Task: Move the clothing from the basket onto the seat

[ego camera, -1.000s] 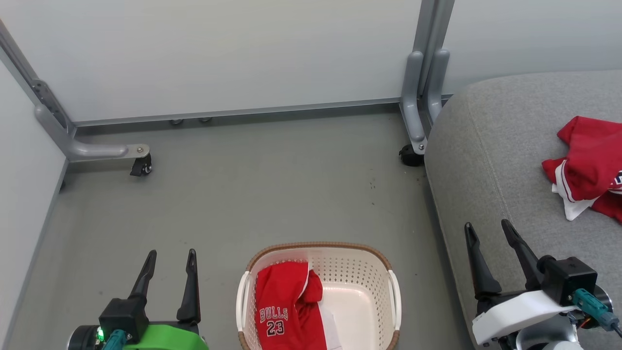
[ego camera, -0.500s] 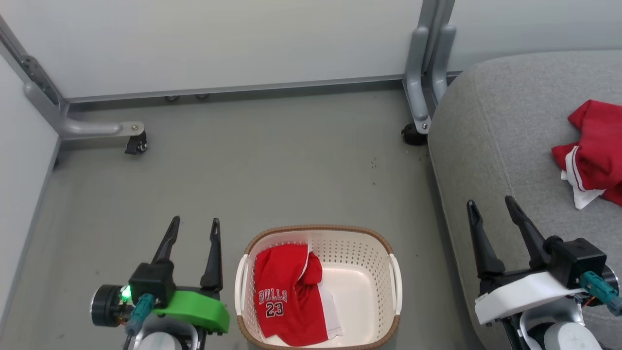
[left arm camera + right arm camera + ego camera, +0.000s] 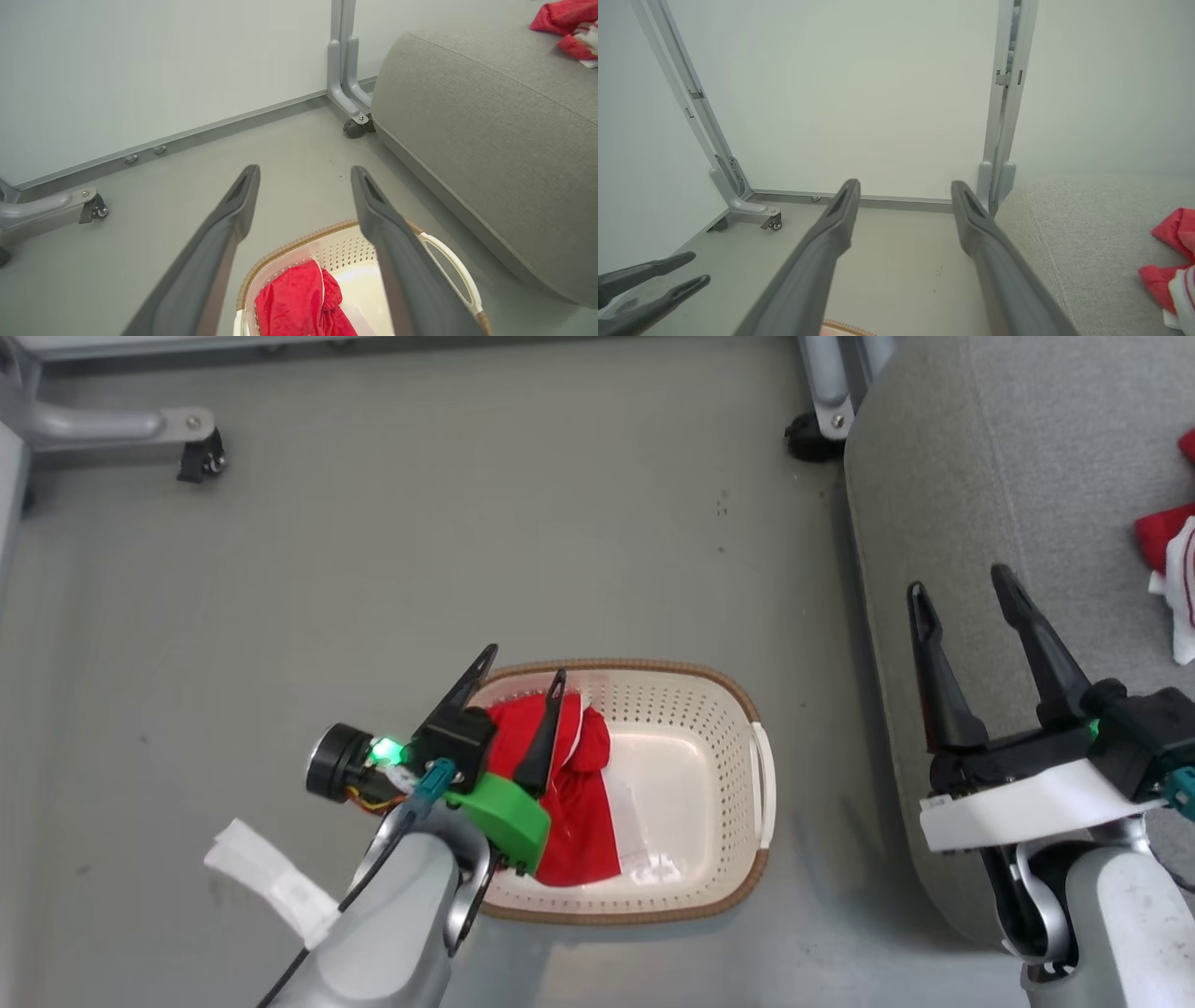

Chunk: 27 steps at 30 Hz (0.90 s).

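Observation:
The cream basket (image 3: 644, 668) with a brown rim stands on the grey floor, and red clothing (image 3: 583, 803) lies in its left half. My left gripper (image 3: 525, 665) hangs open over the basket's far left corner, well above the garment and empty. The left wrist view looks past that gripper (image 3: 306, 171) down at the clothing (image 3: 299, 303) and the basket rim (image 3: 289, 245). To the right is the grey seat (image 3: 943, 476), with more red clothing (image 3: 1162, 527) on it. My right gripper (image 3: 959, 581) is open and empty over the seat's left edge.
Two grey partition feet with casters (image 3: 201, 453) (image 3: 808, 434) stand on the floor at the back, in front of pale wall panels (image 3: 859, 93). A white tag (image 3: 271, 882) hangs off my left forearm. The seat's side runs close to the basket's right handle (image 3: 764, 784).
The head camera has tilted down. My left arm has reached forward and to the right, from beside the basket to over its far left corner. Both grippers have stayed open.

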Available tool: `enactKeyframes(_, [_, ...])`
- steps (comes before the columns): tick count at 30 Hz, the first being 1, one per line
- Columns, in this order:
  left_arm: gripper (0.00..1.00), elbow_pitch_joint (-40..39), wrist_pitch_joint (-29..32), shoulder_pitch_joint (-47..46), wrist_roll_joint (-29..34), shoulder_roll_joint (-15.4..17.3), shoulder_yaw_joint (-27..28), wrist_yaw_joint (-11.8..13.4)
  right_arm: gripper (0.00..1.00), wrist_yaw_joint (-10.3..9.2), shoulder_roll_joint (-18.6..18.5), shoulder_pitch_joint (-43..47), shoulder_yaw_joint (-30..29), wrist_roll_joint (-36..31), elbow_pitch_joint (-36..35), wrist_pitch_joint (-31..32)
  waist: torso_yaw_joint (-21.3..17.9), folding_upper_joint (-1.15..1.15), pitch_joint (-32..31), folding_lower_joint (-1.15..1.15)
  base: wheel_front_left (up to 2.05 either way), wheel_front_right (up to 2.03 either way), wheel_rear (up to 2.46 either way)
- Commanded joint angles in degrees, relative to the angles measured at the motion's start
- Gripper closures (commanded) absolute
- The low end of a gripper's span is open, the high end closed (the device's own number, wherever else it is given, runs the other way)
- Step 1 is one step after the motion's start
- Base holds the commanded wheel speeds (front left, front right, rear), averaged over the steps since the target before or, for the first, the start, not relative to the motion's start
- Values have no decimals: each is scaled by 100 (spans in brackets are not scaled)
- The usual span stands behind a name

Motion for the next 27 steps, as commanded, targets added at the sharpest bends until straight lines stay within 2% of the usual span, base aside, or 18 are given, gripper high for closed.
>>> enactKeyframes(1, [0,178,5,-284,-62,12,-178,68,0,-2,-41,-179,41,21,-43,-60,-212,0,798,0,0,0,0])
enactKeyframes(8, [0,1261,52,-1331,-322,19,-1266,340,0,-2,-77,-693,264,55,-220,-223,-543,0,1731,0,0,0,0])
enactKeyframes(16, [0,2254,430,-2248,-485,22,-2138,574,0,-2,-24,-1117,449,141,-226,-499,-914,0,2622,0,0,0,0])
enactKeyframes(21, [0,2803,635,-2635,-604,22,-2366,573,0,-2,30,-1335,591,232,-109,-671,-1144,0,3031,0,0,0,0])
enactKeyframes(27, [0,3509,708,-3082,-573,23,-2476,748,0,-2,122,-1508,733,341,88,-851,-1349,0,3400,0,0,0,0])
